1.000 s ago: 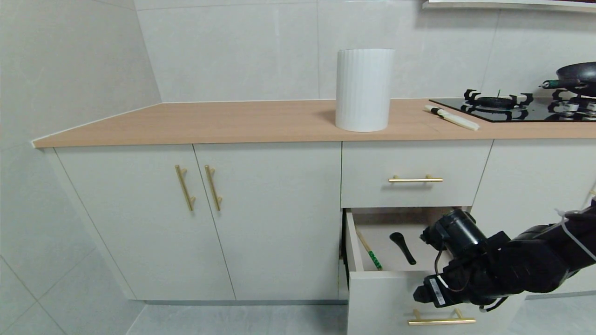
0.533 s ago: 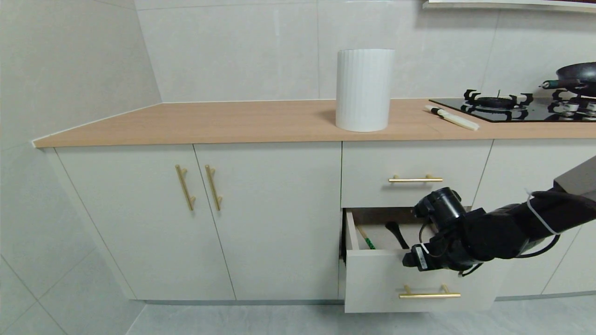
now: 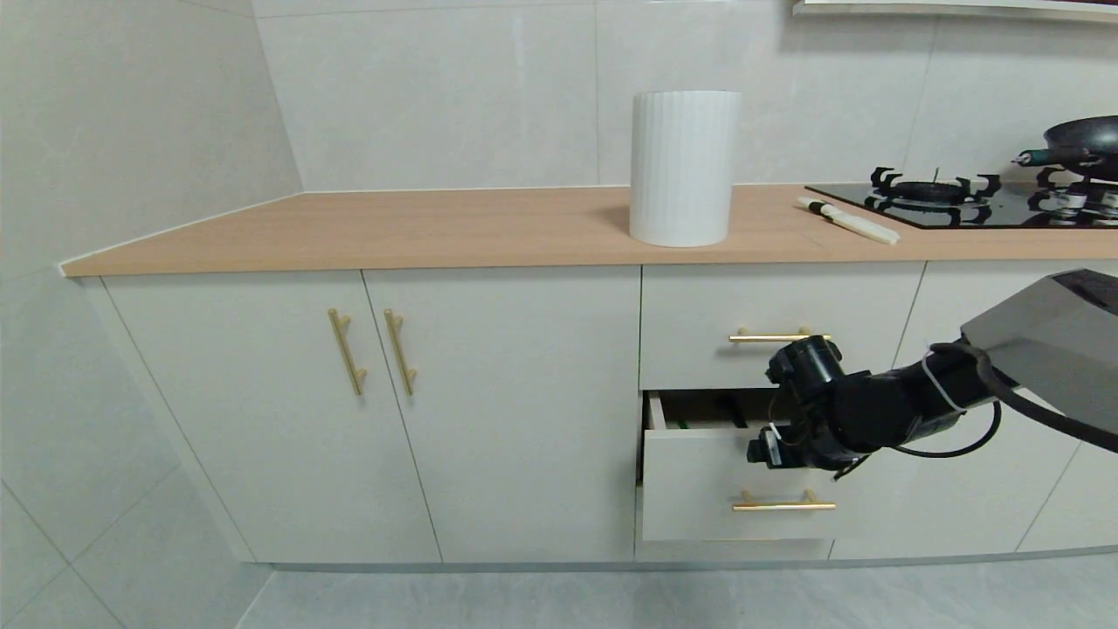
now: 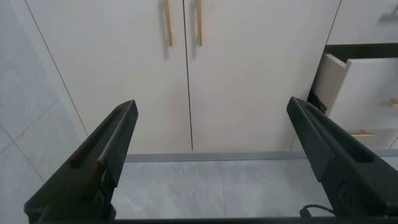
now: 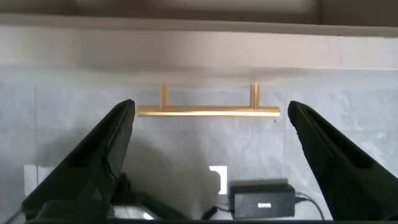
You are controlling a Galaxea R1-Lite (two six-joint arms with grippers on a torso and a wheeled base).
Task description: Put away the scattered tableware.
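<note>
Kitchen surface [image 3: 437, 231], upper right: a pale utensil [image 3: 845, 220] lies flat beside the hob [image 3: 952, 215], likely light, stiff and slim, best pinched near its handle end. Lower right, right gripper [image 3: 758, 456], jaws spread, faces the barely open drawer [image 3: 690, 480]; left gripper [image 4: 211, 109] likewise spread.

My right arm [image 3: 882, 411] looks matte black and rounded at the wrist, with a boxy grey upper shell [image 3: 1039, 328], a thin white tie [image 3: 936, 384] and a loose black cable [image 3: 952, 453] — the left gripper [image 4: 211, 107] and right gripper [image 5: 210, 104] have black wedge-shaped fingers [image 4: 106, 162].

No legible txt, labels or nos seen
</note>
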